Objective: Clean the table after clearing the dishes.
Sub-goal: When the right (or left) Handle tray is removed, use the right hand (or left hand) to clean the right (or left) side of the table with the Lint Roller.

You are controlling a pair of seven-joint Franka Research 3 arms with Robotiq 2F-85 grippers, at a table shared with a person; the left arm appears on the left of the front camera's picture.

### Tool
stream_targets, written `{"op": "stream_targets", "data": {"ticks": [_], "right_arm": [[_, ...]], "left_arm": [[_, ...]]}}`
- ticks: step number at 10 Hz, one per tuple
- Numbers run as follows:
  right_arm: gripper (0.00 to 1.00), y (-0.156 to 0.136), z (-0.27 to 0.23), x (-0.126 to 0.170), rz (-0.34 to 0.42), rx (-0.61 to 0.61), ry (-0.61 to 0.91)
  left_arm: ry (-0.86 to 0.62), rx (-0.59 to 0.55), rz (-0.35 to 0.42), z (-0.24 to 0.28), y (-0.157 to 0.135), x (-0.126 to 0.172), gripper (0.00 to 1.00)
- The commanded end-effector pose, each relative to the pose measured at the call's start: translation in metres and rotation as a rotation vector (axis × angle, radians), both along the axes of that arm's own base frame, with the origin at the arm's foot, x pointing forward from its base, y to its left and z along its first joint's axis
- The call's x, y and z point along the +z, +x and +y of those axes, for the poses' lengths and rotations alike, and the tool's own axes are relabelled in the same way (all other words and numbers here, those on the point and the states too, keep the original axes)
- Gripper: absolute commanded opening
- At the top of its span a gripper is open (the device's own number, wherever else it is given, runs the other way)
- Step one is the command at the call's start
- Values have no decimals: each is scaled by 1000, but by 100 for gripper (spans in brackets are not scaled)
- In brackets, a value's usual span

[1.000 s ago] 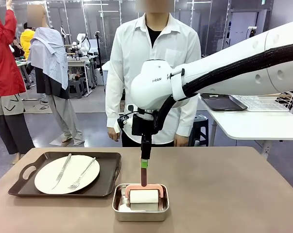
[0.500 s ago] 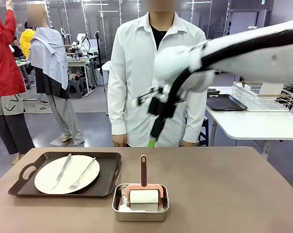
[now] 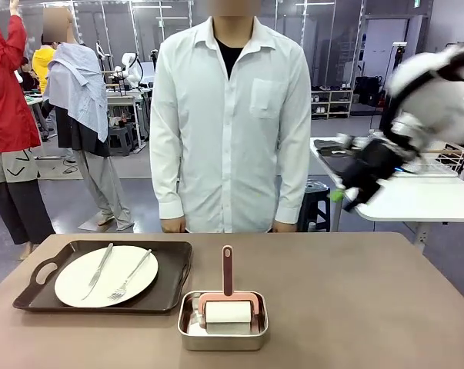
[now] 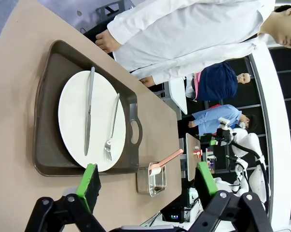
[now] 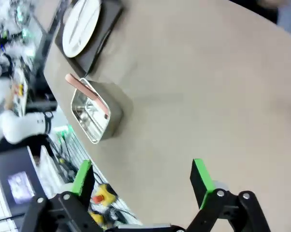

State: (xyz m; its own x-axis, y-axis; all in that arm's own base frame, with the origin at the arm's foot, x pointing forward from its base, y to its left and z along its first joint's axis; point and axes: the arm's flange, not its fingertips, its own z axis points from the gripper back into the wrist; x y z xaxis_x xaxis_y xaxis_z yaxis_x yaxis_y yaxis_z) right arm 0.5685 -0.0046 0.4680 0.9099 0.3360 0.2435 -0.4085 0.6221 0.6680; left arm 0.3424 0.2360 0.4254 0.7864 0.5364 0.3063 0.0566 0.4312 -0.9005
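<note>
Left hand (image 4: 146, 175) & right hand (image 5: 141, 169) wide open w/ nothing held. Round white plate (image 3: 106, 275) on dark handled tray (image 3: 174, 277) sits just left of small steel pan (image 3: 222, 342) on brown tabletop (image 3: 355, 307).

Even, diffuse indoor lighting; motion blur is affecting 2 of 3 views.

In the front view, overhead light is falling evenly across the table (image 3: 355, 292), and the tray (image 3: 174, 277) and steel pan (image 3: 222, 334) are casting only short, soft shadows. The pan rim is showing a mild sheen, and the white plate (image 3: 106, 275) is reading bright without glare. The right arm (image 3: 435, 96) is smearing heavily at picture right, while the foreground is rendering sharp. The right wrist view is blurring across its whole frame and losing edge detail. The left wrist view is rendering sharp, with wide-angle distortion bending straight lines toward its edges.
</note>
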Motion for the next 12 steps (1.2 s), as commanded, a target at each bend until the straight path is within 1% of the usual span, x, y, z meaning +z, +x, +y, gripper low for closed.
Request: {"op": "stream_targets", "data": {"ticks": [1, 2, 3, 4, 5, 6, 7, 8, 9, 10, 12], "right_arm": [[100, -39, -63, -22, 127, -533, 385], [100, -61, -116, -32, 151, -654, 506], [100, -79, -152, -39, 169, -768, 532], [100, -100, -179, -45, 162, -860, 578], [100, -124, -200, -56, 174, -949, 609], [100, -147, -212, -72, 200, -1007, 655], [100, -159, -215, -81, 199, -1032, 688], [100, -164, -213, -87, 221, -1024, 704], [100, -161, -208, -87, 226, -991, 696], [100, -164, -238, -92, 248, -1006, 665], [100, -164, -238, -92, 248, -1006, 665]], "left_arm": [[-10, -2, -14, 3, -2, 2, 100], [-10, -2, -14, 3, -2, 2, 100], [-10, -2, -14, 3, -2, 2, 100], [-10, -2, -14, 3, -2, 2, 100], [-10, -2, -14, 3, -2, 2, 100], [-10, -2, -14, 3, -2, 2, 100], [-10, -2, -14, 3, -2, 2, 100], [-10, -2, -14, 3, -2, 2, 100], [-10, -2, -14, 3, -2, 2, 100], [-10, -2, -14, 3, -2, 2, 100], [-10, -2, -14, 3, -2, 2, 100]]}}
